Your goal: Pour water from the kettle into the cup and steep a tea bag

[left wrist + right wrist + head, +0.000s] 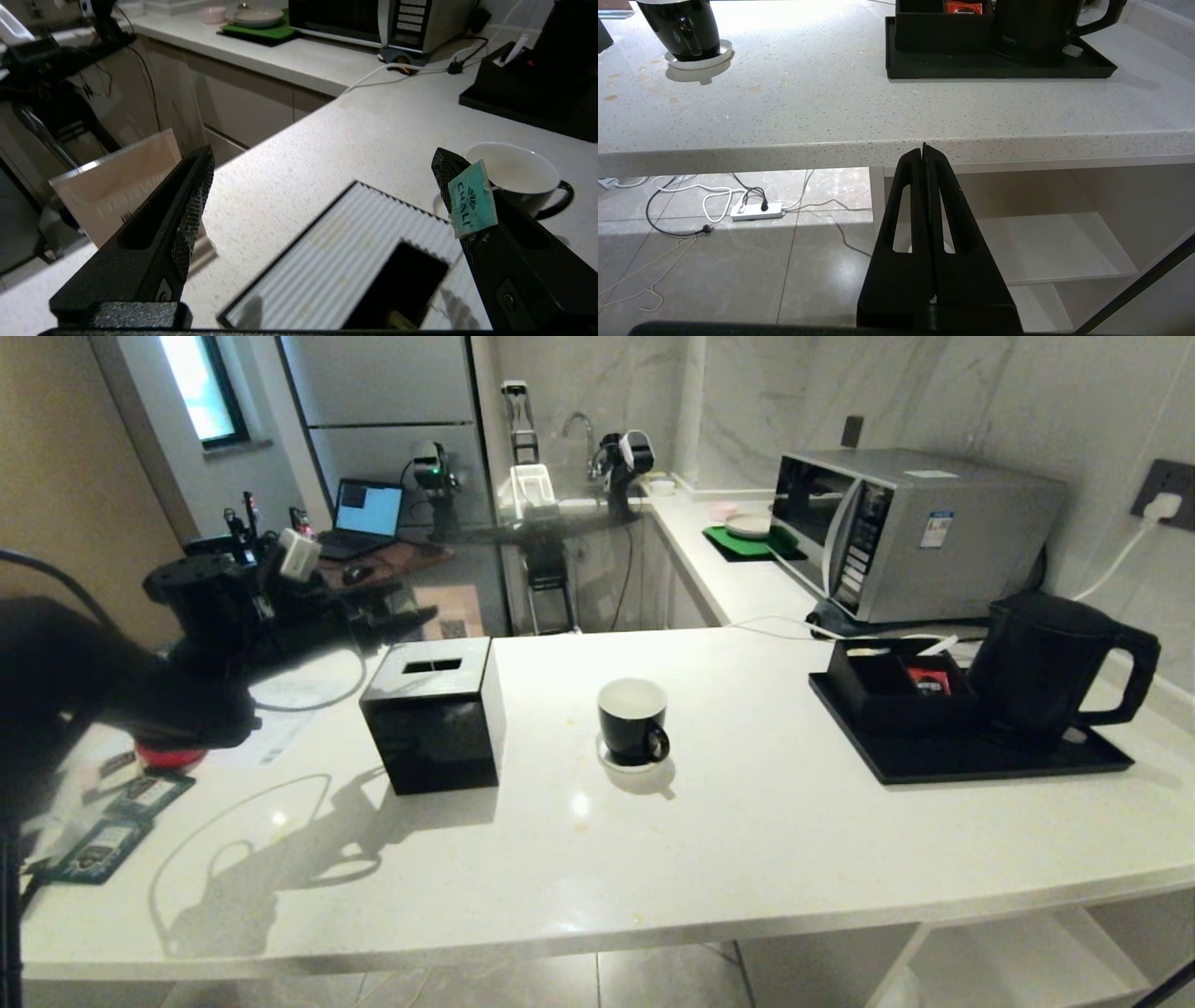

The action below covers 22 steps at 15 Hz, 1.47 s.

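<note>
Glossy cup [632,720]; matt kettle [1046,667]; speckled stone counter [747,831].

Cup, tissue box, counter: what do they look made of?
Cup: likely glazed ceramic, glossy black outside, white inside, highlights on the wall.
Tissue box: looks like glossy black acrylic or lacquer; mirror-like sides.
Counter: probably polished quartz or stone; pale, speckled, reflects light.

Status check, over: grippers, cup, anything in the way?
Left gripper open above tissue box, teal tag stuck on finger. Right gripper shut, parked in front of counter. Cup upright on saucer.
</note>
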Available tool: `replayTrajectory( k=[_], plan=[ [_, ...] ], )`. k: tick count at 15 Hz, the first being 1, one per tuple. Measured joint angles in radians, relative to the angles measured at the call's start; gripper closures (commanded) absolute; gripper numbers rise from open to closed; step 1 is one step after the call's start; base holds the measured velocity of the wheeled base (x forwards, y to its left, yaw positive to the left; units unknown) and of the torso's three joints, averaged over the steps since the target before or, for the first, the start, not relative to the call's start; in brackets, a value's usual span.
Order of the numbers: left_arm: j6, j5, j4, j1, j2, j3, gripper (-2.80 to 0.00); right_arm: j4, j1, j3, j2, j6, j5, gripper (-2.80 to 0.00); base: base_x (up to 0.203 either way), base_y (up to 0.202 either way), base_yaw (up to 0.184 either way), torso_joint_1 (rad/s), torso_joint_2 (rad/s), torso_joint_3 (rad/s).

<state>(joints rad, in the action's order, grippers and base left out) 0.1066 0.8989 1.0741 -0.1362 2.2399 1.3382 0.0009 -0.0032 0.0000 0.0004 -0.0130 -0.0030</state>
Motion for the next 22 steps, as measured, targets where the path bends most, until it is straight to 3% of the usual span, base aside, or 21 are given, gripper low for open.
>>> replayTrajectory(
  k=[3,14,22],
  plan=[
    [-0.013,0.007,0.027,0.000,0.029,0.084,-2.80,0.000,0.000,0.000,0.000,0.000,0.000,0.00,0.000,0.000,0.000,0.000,0.00,0.000],
    [-0.221,0.030,0.038,-0.015,0.079,0.145,-2.80,0.000,0.000,0.000,0.000,0.000,0.000,0.00,0.000,0.000,0.000,0.000,0.00,0.000],
    [-0.379,0.031,0.087,-0.022,0.114,0.277,-2.80,-0.001,0.000,0.000,0.000,0.000,0.000,0.00,0.000,0.000,0.000,0.000,0.00,0.000]
  ],
)
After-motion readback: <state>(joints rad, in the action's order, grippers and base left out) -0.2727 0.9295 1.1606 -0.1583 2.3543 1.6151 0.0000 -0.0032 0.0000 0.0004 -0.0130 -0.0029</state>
